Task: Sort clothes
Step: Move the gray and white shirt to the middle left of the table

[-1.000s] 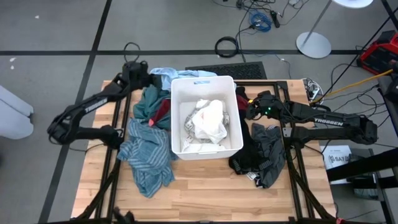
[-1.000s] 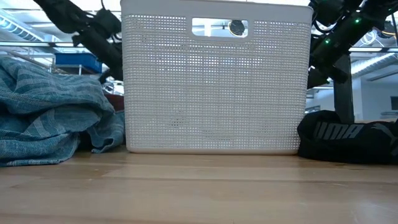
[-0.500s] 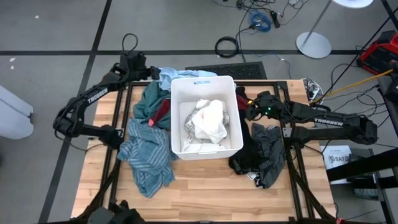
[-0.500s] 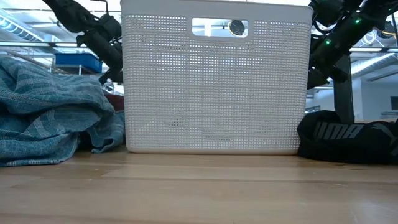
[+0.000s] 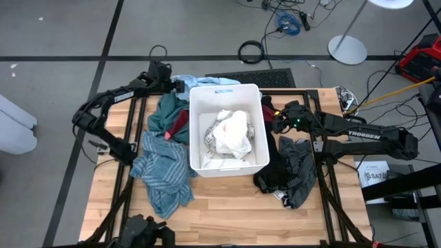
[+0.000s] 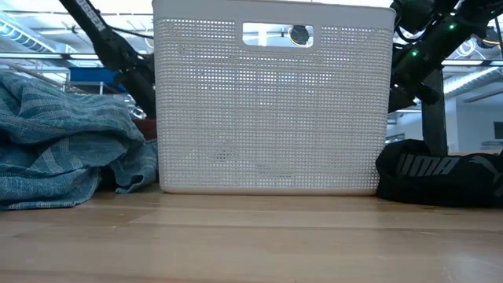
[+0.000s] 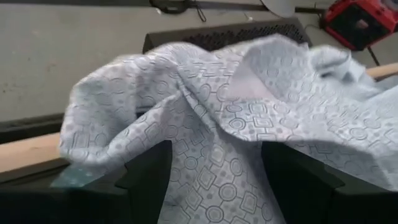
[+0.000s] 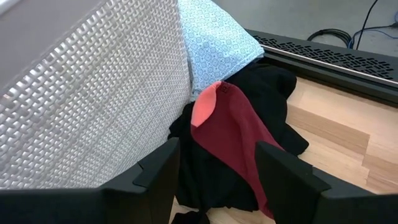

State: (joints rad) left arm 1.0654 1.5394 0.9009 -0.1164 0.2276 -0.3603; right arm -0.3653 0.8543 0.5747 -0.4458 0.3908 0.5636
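Left gripper (image 5: 180, 85): seen at the far left corner of the bin, fingers (image 7: 146, 180) spread wide either side of the light blue patterned garment (image 7: 230, 118), which lies between them without being pinched.
Teal striped garment (image 5: 162, 176): heaped on the table's left side, near the front.
Dark teal and red pieces (image 5: 169, 118): bunched just left of the bin, farther back.
White bin (image 5: 195, 131): parked mid-table, with white-grey clothes (image 5: 229, 133) piled inside.
Right gripper (image 5: 273, 122): held just beside the bin's right wall, fingers (image 8: 158, 171) kept partly apart, nothing gripped.
Red garment (image 8: 233, 140): draped over black fabric (image 8: 277, 112) right in front of that gripper.
Black and dark grey pile (image 5: 289, 169): dumped on the table's right side.
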